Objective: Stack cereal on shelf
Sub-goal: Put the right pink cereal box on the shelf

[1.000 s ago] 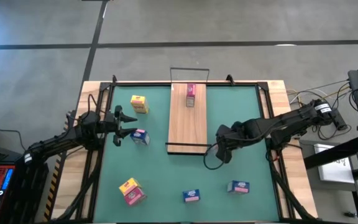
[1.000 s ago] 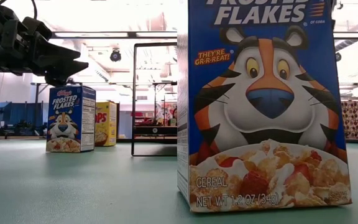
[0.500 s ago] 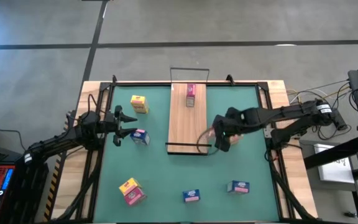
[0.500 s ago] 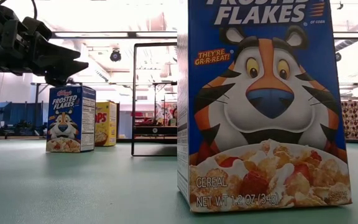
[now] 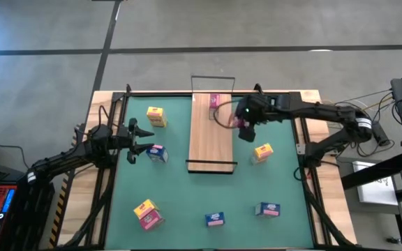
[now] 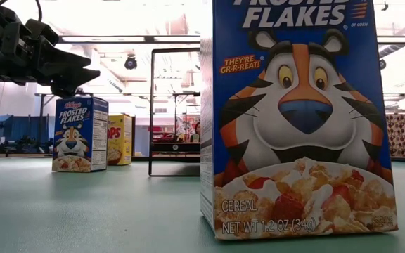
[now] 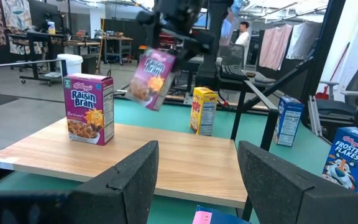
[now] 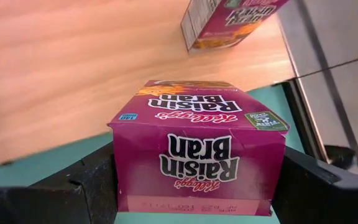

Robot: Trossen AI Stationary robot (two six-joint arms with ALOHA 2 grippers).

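Observation:
The shelf point(image 5: 211, 143) is a light-wood board with wire rails, lying in the middle of the green table. One pink Raisin Bran cereal box point(image 5: 214, 105) stands on its far end. My right gripper point(image 5: 244, 127) hovers over the shelf's far right edge, shut on a second pink Raisin Bran box point(image 8: 197, 155), also seen in the left wrist view point(image 7: 154, 78). My left gripper point(image 5: 147, 139) waits open at the table's left, beside a blue cereal box point(image 5: 158, 153), with nothing between its fingers. My right gripper pinches the pink box by two opposite sides point(image 8: 120, 168) between its two fingers point(image 8: 82, 186). The fingers slant down from above. The box hangs tilted, lifted clear above the shelf board point(image 7: 166, 162).
Loose cereal boxes stand on the table: yellow point(image 5: 156, 116), yellow point(image 5: 262, 152), yellow-pink point(image 5: 147, 214) and three blue point(image 5: 268, 209). A Frosted Flakes box point(image 6: 301, 119) fills the low view. Wire rails point(image 5: 213, 82) close the shelf's short ends.
My right gripper has carried the pink box from beside the shelf's near right corner toward the table's far edge, rising and rolling its wrist. The box stays lifted clear. The yellow box right of the shelf, hidden under the arm before, now shows.

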